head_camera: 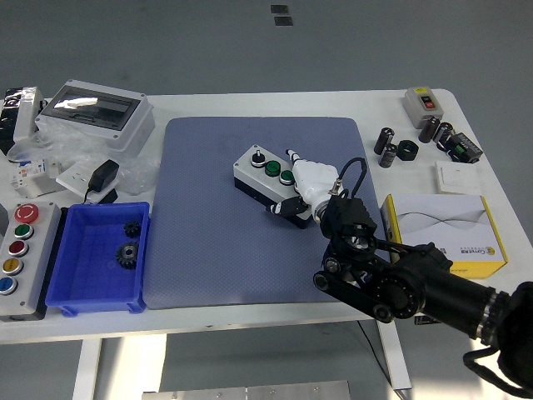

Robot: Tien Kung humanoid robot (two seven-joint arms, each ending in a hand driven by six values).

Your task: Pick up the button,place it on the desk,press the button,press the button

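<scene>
The button box point(260, 172) is a white and grey case with a black knob and two green buttons on top. It lies at a slant on the blue-grey mat point(208, 242), near the mat's middle. My right hand point(298, 187) reaches in from the lower right and covers the box's right end. Its white fingers point(308, 177) curl over the top, one fingertip pokes past the far edge, and the black thumb point(286, 208) presses the near side. The box rests on the mat. My left arm is out of view.
A blue bin point(75, 287) with two black gears stands left of the mat. Beside it, at the table's left edge, sits a panel of coloured buttons point(20, 250). At back left are a grey enclosure point(96, 112) and a black adapter point(104, 175). A yellow-white carton point(441, 233), black cylinders point(390, 146) and a switch box point(420, 104) stand right.
</scene>
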